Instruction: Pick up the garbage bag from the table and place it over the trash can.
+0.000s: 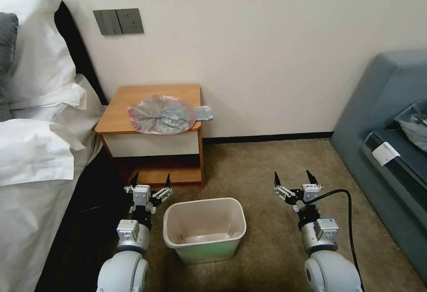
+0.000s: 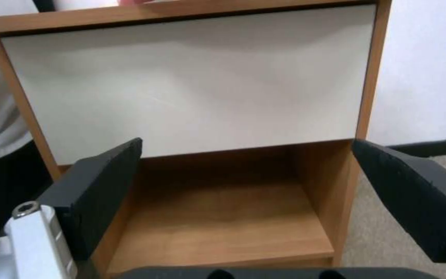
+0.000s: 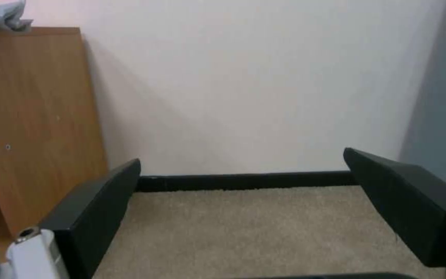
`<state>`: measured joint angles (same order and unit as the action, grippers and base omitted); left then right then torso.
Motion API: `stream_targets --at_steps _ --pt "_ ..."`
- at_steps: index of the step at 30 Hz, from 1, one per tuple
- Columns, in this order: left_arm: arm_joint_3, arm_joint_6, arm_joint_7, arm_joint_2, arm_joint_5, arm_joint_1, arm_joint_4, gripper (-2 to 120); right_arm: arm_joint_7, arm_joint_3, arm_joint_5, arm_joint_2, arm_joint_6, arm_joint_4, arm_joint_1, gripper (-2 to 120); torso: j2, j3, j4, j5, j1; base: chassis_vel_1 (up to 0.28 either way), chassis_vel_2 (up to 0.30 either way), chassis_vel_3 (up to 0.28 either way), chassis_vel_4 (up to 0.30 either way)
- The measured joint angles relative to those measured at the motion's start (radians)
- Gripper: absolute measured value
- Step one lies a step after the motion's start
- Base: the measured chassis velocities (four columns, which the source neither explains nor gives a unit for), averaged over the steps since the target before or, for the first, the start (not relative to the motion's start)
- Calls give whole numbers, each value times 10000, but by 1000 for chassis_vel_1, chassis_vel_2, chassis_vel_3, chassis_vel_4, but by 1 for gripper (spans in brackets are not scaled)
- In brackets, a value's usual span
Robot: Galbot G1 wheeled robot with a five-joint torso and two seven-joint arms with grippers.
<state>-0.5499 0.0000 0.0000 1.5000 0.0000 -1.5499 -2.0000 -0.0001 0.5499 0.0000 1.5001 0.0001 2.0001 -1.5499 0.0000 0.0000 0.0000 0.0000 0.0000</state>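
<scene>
On the floor before the bench's [image 1: 116, 113] shelf, the left gripper [image 1: 151, 180] hovers, fingers spread wide. Atop the bench lies the bag [image 1: 162, 115], crumpled flat, its pink rim reaching the front edge. Below, between both arms, stands the can [image 1: 204, 229] on carpet. Right of it the right gripper [image 1: 293, 179] hangs spread apart.

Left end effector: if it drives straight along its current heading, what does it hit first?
Probably the table. The left end effector, open, faces its front, aimed about where the white drawer front meets the open shelf below. Depth is unclear, so it might slip into the shelf gap instead.
</scene>
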Motion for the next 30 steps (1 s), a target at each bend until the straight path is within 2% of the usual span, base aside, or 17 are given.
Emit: stream_targets --at_steps 30 --pt "0 0 0 0 0 0 0 100 0 0 0 0 0 0 0 100 0 0 0 0 0 0 0 0 0"
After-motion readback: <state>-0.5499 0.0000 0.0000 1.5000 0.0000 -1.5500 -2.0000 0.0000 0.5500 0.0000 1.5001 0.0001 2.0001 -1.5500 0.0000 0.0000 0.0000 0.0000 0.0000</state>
